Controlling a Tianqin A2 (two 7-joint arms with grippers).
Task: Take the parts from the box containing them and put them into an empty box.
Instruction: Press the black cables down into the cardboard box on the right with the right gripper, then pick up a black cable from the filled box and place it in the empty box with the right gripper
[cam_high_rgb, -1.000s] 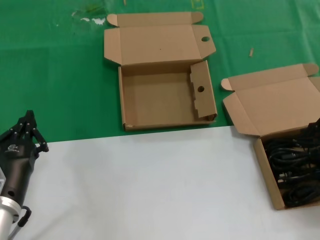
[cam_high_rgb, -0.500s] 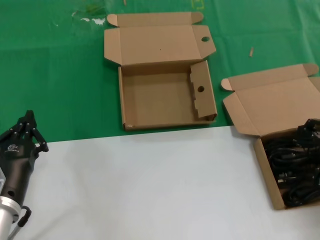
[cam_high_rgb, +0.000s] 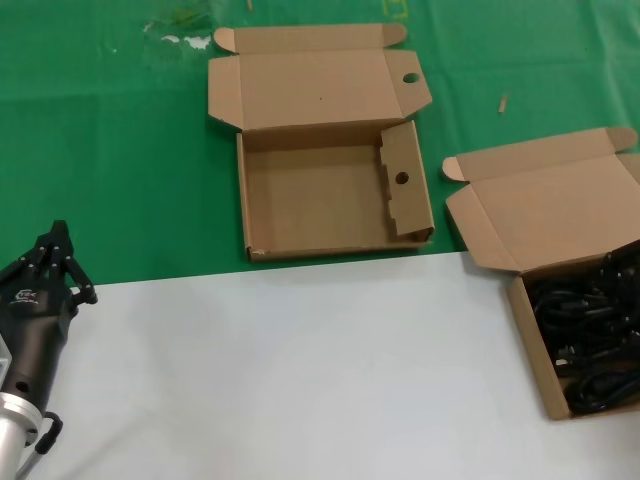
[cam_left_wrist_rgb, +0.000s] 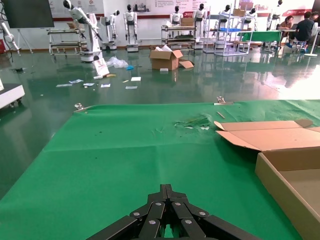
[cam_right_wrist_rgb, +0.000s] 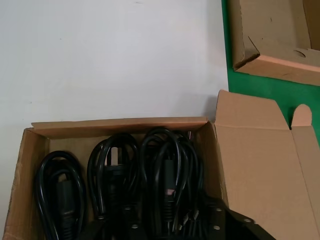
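Note:
Several black coiled cables, the parts (cam_right_wrist_rgb: 165, 170) (cam_high_rgb: 590, 340), lie in the plain-lidded brown box containing them (cam_high_rgb: 530, 345) (cam_right_wrist_rgb: 120, 125) at the right. My right gripper (cam_right_wrist_rgb: 172, 220) hangs open low over that box, its jaws spread either side of the bundle nearest the lid. In the head view only its dark tip (cam_high_rgb: 628, 258) shows at the right edge. The empty box (cam_high_rgb: 330, 200) (cam_right_wrist_rgb: 270, 55) (cam_left_wrist_rgb: 285, 175) sits open at the back centre, with round holes in its flaps. My left gripper (cam_high_rgb: 55, 245) (cam_left_wrist_rgb: 167, 190) is parked shut at the near left.
The near half of the table is a white surface (cam_high_rgb: 300, 370) and the far half is green cloth (cam_high_rgb: 120, 150). The cable box's lid (cam_high_rgb: 540, 210) lies folded back toward the empty box. Small scraps (cam_high_rgb: 185, 35) lie at the far left.
The right gripper's dark tip at the right edge came slightly into view, then dropped a little toward the cables. Left arm and both boxes have not moved.

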